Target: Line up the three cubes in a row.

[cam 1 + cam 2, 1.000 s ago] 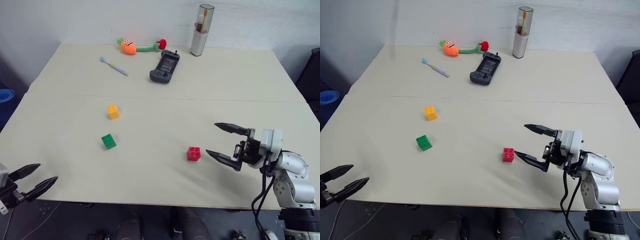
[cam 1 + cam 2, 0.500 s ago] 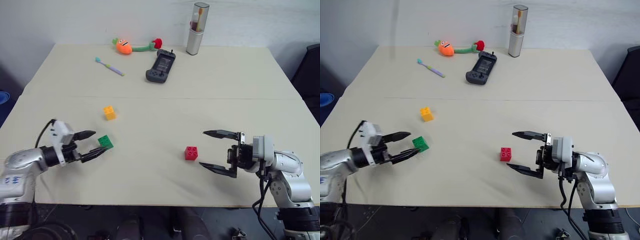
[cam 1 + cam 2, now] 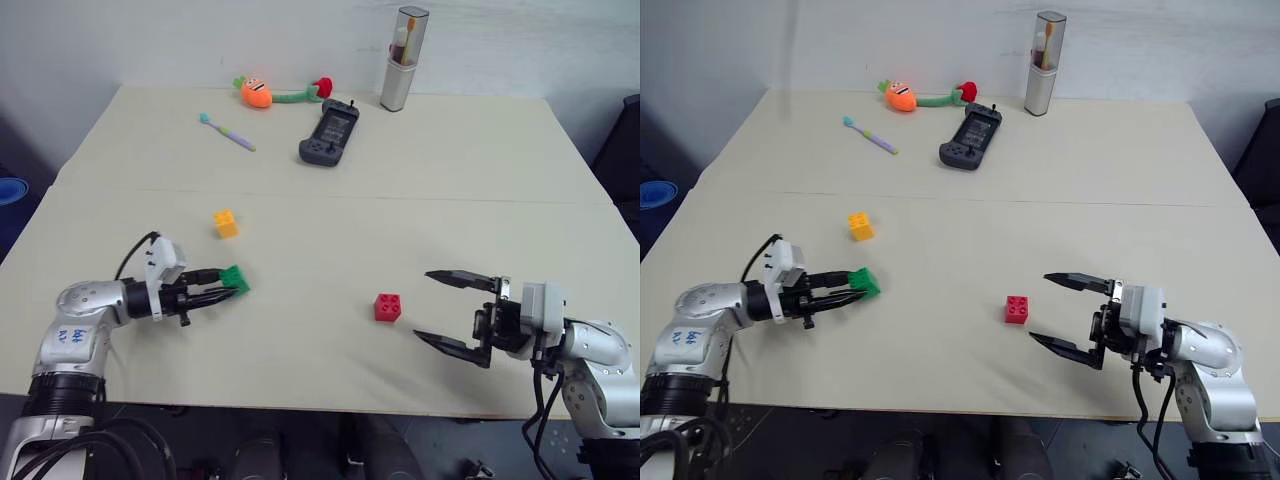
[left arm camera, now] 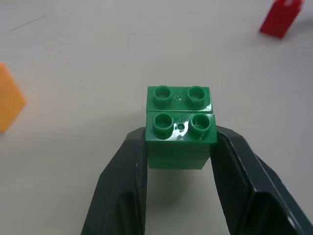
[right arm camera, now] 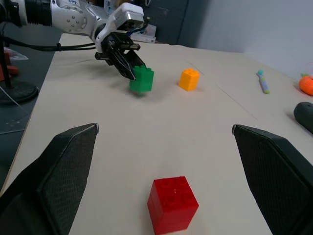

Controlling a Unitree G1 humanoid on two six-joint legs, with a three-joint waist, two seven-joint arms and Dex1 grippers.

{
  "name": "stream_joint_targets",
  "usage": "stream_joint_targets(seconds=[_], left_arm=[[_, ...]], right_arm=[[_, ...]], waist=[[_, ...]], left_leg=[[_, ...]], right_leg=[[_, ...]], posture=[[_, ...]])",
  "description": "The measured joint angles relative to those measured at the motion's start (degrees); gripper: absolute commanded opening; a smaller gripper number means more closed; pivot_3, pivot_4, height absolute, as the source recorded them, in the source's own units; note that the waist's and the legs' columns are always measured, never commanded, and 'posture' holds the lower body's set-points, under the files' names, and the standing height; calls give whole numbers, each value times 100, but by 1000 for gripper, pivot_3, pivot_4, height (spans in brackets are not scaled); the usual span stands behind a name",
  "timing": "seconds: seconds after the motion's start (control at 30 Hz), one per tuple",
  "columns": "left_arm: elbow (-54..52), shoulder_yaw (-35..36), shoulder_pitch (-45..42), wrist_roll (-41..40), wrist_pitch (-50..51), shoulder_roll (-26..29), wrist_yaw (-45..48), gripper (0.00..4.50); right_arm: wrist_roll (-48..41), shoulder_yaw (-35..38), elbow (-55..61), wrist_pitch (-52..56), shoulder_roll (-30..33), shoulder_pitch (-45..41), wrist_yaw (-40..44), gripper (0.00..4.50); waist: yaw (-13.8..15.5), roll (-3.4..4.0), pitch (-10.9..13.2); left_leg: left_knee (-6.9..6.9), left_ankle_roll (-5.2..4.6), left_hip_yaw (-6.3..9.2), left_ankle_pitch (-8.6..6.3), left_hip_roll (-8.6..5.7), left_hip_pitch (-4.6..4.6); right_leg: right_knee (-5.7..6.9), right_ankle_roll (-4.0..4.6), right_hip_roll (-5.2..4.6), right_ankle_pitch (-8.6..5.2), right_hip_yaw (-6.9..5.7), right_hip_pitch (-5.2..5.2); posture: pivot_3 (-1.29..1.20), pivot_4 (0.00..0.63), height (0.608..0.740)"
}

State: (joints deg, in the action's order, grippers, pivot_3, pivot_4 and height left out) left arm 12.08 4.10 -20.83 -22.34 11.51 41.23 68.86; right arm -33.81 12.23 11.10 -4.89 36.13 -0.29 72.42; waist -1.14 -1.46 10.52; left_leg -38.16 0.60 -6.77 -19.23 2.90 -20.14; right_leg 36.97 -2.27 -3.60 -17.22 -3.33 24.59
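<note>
The left gripper (image 3: 222, 290) clamps the green cube (image 3: 236, 279); the red cube (image 3: 388, 307) lies rightward, apparently nearer the wide-open right gripper (image 3: 450, 311).

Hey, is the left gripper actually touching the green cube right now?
Touching. In the left wrist view, the left gripper has both black fingers pressed against opposite sides of the green cube, with no gap on either side.

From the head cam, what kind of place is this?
Likely an indoor lab or test room: a plain cream table against a bare white wall, set with staged props such as toy-brick cubes, a black game controller and a carrot plush.
</note>
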Motion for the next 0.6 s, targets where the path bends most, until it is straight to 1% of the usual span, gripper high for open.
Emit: stream_joint_targets(seconds=[0.1,0.13,0.2,0.3,0.37,0.43,0.6], left_arm=[[-216,-562,-579,151,-146,-104,434,1466],[-179,-807,-850,321,-292,-232,560,1466],[28,-1326,-1310,689,-653,-602,720,1466],[567,-1890,-1697,1095,-1050,-1203,764,1466],[881,-2120,-1776,1321,-1327,-1334,820,1466],[1119,-2195,-1803,1434,-1525,-1338,842,1466],[1098,-2197,-1810,1495,-1505,-1344,772,1466]], right_arm=[[-80,216,31,6,180,208,48,4500],[-93,303,51,1,270,350,85,4500],[-98,427,82,0,401,575,172,4500],[-144,527,273,19,417,845,161,4500],[-156,602,410,40,417,992,105,4500],[-162,653,520,62,417,1129,22,4500],[-161,679,770,128,417,1282,-199,4500]], waist=[[89,1,0],[105,1,-1],[149,2,-1],[161,1,-1],[99,1,-1],[67,1,0],[90,2,-1]], left_leg=[[-4,-1,-3,1,-7,2],[-4,-2,-5,1,-8,3],[-8,-5,-7,3,-12,2],[-15,-7,-15,3,-13,0],[-12,-3,-18,4,-12,3],[-11,4,-18,7,-8,9],[-10,4,-14,12,-3,14]], right_leg=[[0,-3,2,1,4,-2],[0,-3,3,1,5,-3],[-3,-6,6,3,5,-5],[-4,-10,14,5,16,-3],[-3,-10,20,5,20,-2],[2,-10,28,5,24,-2],[10,-10,19,5,26,-5]], posture=[[0,150,740],[0,150,740],[0,150,740],[0,150,740],[0,150,740],[0,150,740],[0,150,740]])
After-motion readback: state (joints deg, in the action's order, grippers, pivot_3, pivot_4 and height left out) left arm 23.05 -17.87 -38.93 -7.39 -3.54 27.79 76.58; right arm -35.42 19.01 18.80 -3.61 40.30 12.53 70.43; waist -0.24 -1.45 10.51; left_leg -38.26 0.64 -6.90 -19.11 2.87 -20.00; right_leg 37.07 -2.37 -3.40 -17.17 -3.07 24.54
